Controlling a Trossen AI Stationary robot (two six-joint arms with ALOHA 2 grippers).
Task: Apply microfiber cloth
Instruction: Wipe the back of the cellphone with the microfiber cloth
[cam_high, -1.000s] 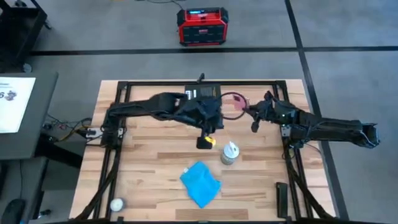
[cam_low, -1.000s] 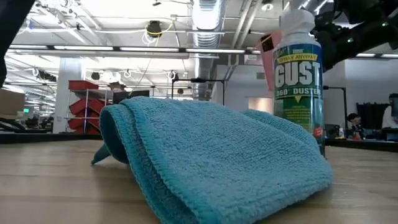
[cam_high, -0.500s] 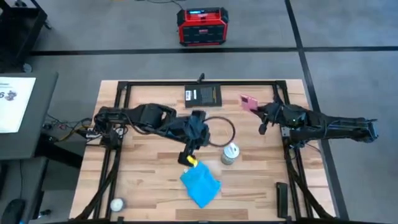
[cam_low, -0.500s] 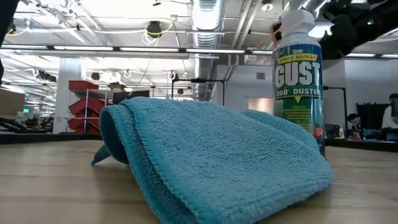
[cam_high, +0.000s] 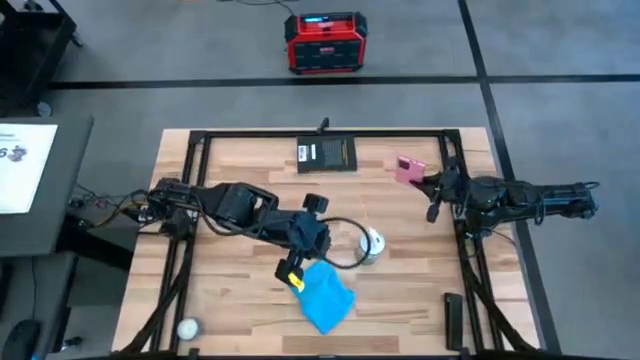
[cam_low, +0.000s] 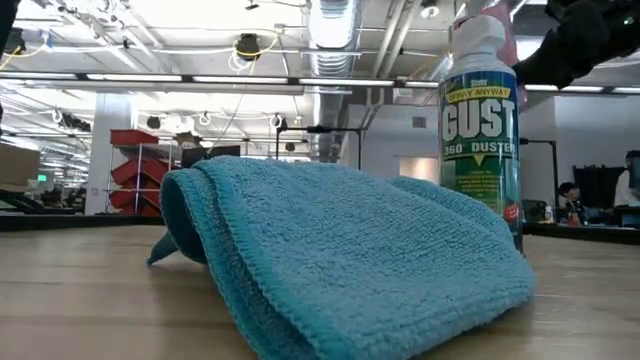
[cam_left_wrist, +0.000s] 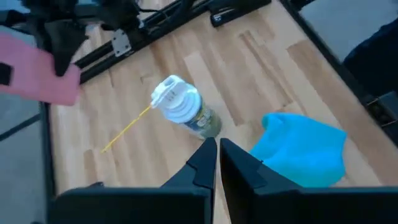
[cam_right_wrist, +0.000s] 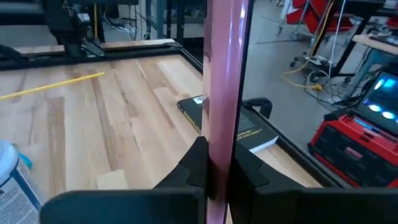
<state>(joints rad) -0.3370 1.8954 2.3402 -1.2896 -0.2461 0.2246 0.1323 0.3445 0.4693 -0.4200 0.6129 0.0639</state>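
The sky-blue microfiber cloth (cam_high: 323, 293) lies crumpled and folded on the wooden table near its front edge; it fills the low view (cam_low: 340, 250) and shows in the left wrist view (cam_left_wrist: 305, 149). My left gripper (cam_high: 292, 275) hovers shut high above the table, short of the cloth, and its fingers (cam_left_wrist: 217, 158) touch nothing. At the far right, my right gripper (cam_high: 428, 188) is shut on a pink phone (cam_high: 408, 168). A duster can (cam_high: 370, 245) stands upright between the two arms. My right gripper pinches the pink phone between its two fingers, one on each flat face, near one end (cam_right_wrist: 219, 140). The phone shows edge-on and sticks out past the fingertips. It is lifted clear of the table.
A black book lies at the table's far middle. The can (cam_low: 480, 130) has a thin yellow straw (cam_left_wrist: 127, 127). Black frame rails (cam_high: 180, 250) run along the table's sides. A red box (cam_high: 325, 42) sits on the floor beyond.
My left gripper has swung from the table's middle toward the near edge and a little to the left, still high above the table. My right gripper has drawn a little toward the right edge with the pink phone. The cloth and the can have stayed put.
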